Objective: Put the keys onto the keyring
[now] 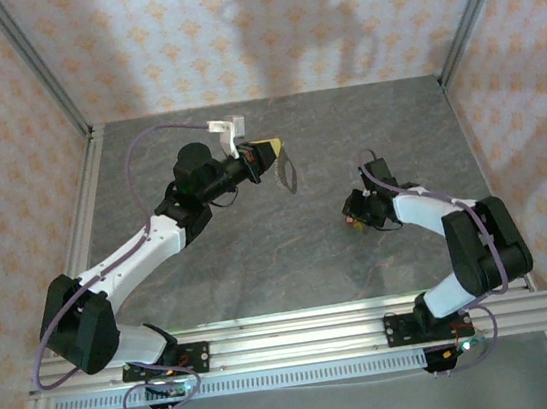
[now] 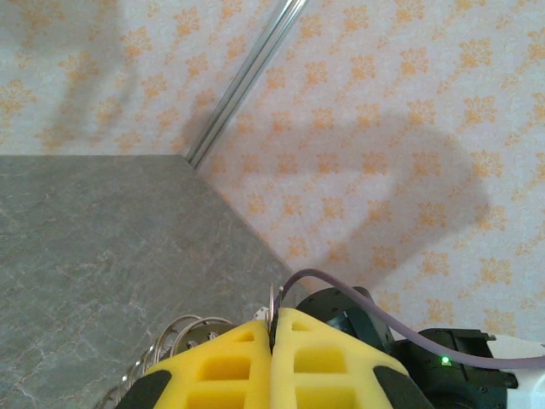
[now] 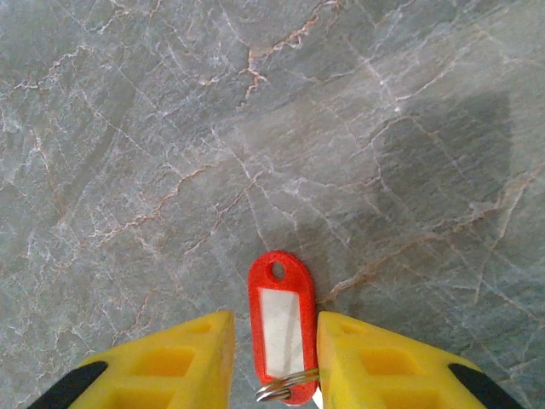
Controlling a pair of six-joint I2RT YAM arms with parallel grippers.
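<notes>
Grey marbled table (image 3: 128, 128); right gripper (image 3: 274, 328) jaws apart astride red key (image 3: 279, 298), close squarely on head; left gripper (image 2: 272, 322) clamped on keyring (image 2: 273, 298)

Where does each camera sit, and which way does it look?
Top camera: above and behind the arm bases, looking down on the table; both arms, the left gripper and the right gripper show.
Left wrist camera: on the left arm, facing the far wall corner; its shut fingers pinch a key ring.
Right wrist camera: on the right arm, facing straight down at the table; its yellow fingers flank a red key tag.
Shared: top and left wrist views both show the key ring.
</notes>
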